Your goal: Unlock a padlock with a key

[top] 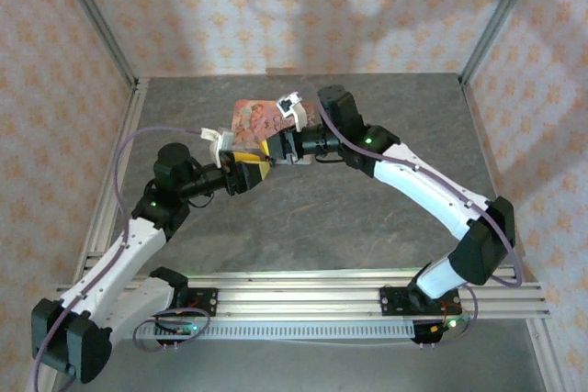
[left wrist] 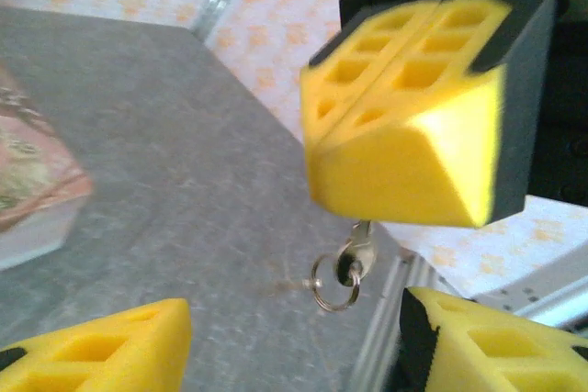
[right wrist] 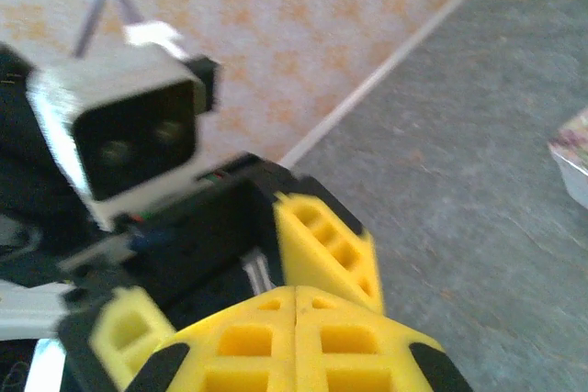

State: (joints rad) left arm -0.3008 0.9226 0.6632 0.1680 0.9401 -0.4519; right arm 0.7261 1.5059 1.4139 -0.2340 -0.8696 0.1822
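- We see the right gripper [right wrist: 295, 309] with its yellow pads pressed together, just on the near side of the pink tin [top: 255, 117]. It pinches the top of the tiny silvery key [left wrist: 356, 254].
- The key dangles below those pads, above the grey table [left wrist: 165, 135], with its split ring [left wrist: 334, 296] hanging lowest.
- The left gripper [left wrist: 292, 319] faces it from the same near side of the tin. Its fingers are spread wide, with the key in the gap ahead of them.
- We cannot tell where the padlock is; it may be hidden between the right pads.
- We judge the step in hand to be a grasp by the left gripper on the hanging key.
- To do it well, we would centre the spread fingers on the key's flat head, not on the loose ring, which would swing and slip.
- We would close slowly and squarely, with the right pinch firm until the left one holds.
- We would keep both grippers off the tin and avoid twisting so thin a key.
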